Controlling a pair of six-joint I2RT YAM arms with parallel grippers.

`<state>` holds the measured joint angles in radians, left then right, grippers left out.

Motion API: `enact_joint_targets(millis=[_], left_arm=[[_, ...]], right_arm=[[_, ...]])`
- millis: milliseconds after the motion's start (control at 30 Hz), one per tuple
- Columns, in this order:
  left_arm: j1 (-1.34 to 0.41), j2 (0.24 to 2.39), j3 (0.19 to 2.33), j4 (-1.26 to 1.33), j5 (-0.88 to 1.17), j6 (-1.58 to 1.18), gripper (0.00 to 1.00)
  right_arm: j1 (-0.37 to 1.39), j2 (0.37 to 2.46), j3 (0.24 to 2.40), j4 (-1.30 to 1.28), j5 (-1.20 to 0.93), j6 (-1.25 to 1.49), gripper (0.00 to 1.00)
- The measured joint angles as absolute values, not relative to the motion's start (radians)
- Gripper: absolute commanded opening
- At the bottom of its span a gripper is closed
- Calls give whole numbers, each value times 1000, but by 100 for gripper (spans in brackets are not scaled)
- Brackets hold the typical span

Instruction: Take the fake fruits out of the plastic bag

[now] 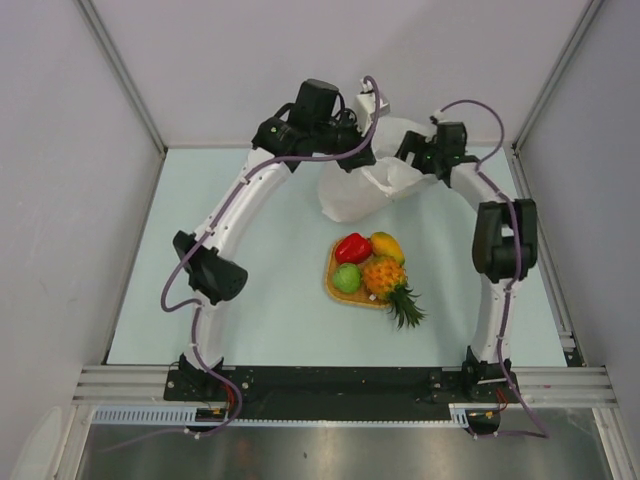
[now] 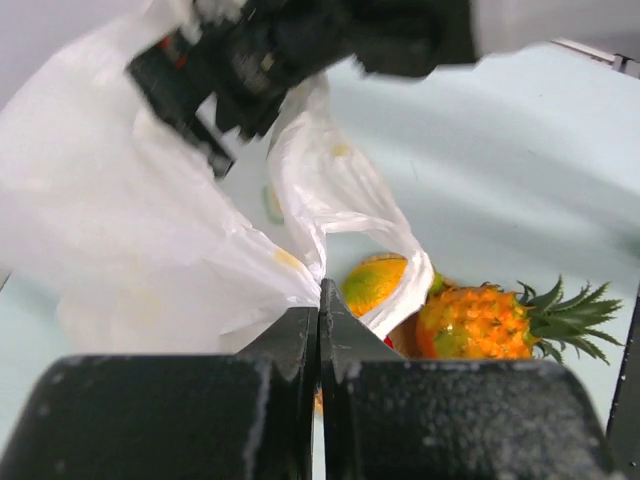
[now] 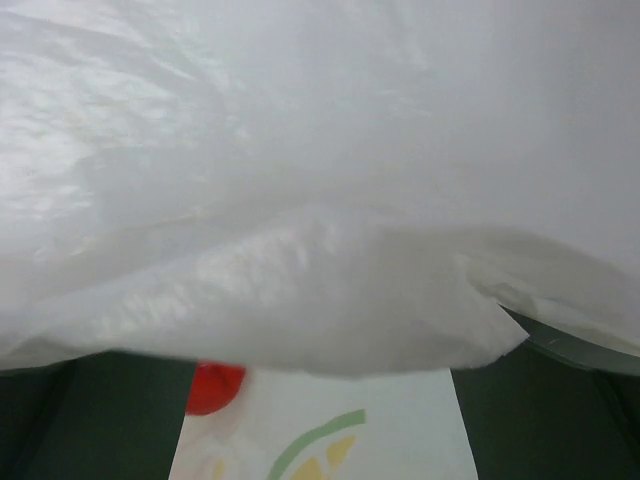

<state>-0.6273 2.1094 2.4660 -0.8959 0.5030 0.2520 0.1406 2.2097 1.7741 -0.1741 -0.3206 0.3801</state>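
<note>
as the left tool (image 2: 320, 335) is clamped on the plastic bag (image 2: 150, 250) and the right tool (image 1: 418, 152) gapes beside it, raise the bag straight up — the fake fruits (image 1: 372, 268) sit on the tray (image 1: 333, 283) nearby.

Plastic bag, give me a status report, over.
Left gripper shut on plastic bag. Right gripper open, bag draped over it. Four fake fruits out on tray. Nothing seen blocking.
</note>
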Motion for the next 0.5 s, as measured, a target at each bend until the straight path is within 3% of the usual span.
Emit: enact_joint_targets(millis=[133, 233, 500], left_arm=[[-633, 2056, 2391, -887, 504, 263, 0], [-633, 1996, 2217, -873, 461, 302, 0], [-633, 2011, 1914, -898, 348, 369, 0]], right_arm=[[90, 2008, 1630, -204, -277, 320, 98], [147, 1932, 1552, -196, -278, 279, 98], [345, 1937, 1421, -237, -296, 198, 99]])
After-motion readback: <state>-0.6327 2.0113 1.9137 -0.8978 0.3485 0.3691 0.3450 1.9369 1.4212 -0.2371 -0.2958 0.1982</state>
